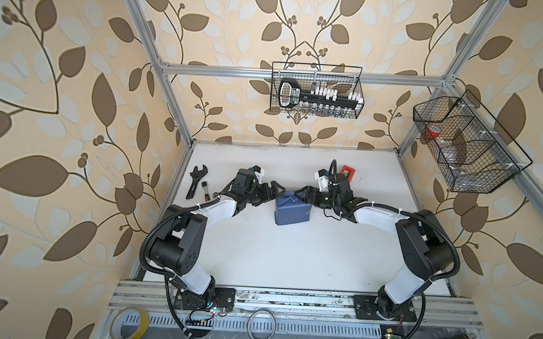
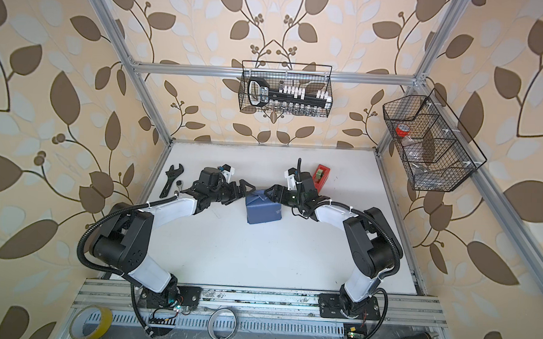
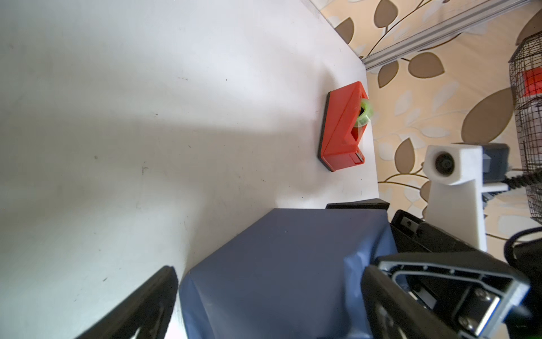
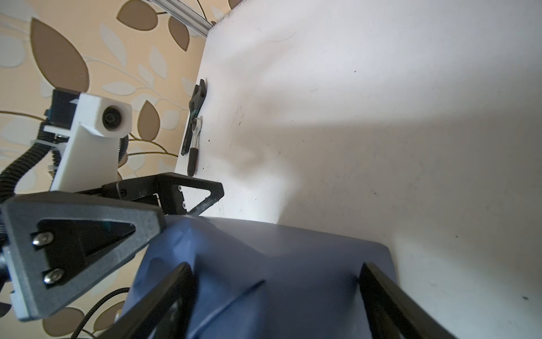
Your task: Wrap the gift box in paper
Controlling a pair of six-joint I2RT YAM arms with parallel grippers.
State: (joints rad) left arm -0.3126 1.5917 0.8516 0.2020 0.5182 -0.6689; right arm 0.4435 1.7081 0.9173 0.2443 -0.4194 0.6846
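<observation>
On table [image 1: 260,254], paper [image 1: 292,210], seemingly box-shaped.

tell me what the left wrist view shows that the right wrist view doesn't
Only the left wrist view: the red tape dispenser on the table, and a wire basket. Only the right wrist view: a black adjustable wrench and a ratchet near the table's edge. Both: the slate-blue paper folded into a parcel on the white table, plus the opposite arm's wrist camera.
</observation>
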